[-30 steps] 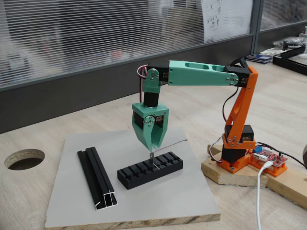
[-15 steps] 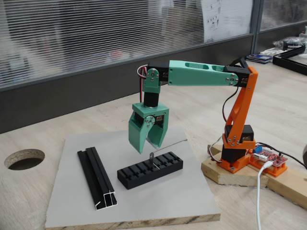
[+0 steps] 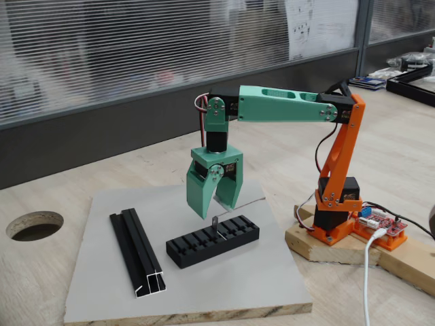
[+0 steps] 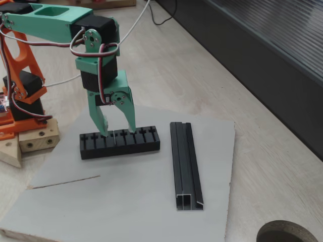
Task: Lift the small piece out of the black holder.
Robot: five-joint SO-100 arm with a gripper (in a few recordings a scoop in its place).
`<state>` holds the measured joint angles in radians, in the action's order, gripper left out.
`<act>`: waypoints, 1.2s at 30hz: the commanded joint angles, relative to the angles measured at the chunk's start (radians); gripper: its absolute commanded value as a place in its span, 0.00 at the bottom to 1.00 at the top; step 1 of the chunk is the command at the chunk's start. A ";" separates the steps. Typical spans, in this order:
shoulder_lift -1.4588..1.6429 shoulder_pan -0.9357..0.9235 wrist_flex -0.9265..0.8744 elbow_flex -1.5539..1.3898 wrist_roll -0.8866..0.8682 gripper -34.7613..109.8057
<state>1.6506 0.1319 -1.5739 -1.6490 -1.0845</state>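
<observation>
Jaws (image 3: pixel 215 207) open, empty, hanging just above the black holder (image 3: pixel 213 242); in the other fixed view the gripper (image 4: pixel 117 130) tips straddle the holder's top edge. Small piece (image 3: pixel 215 225) stands upright in a slot near holder's middle, directly under the gap btwn the tips. Not gripped yet.

Risks, my read: strip is thin, so if jaws drop off-centre one tip lands on it and bends or tips it; closing too high = it slips out; tips catching a slot wall could drag the holder across the grey board (image 3: pixel 258 285). Channel rail (image 3: pixel 138 252) and thin crack in the board lie well apart, no concern.
</observation>
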 commanded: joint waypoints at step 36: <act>-0.087 -0.078 0.069 -0.006 -0.002 0.53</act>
<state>1.5478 0.0675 -1.5079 -1.6490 -1.0845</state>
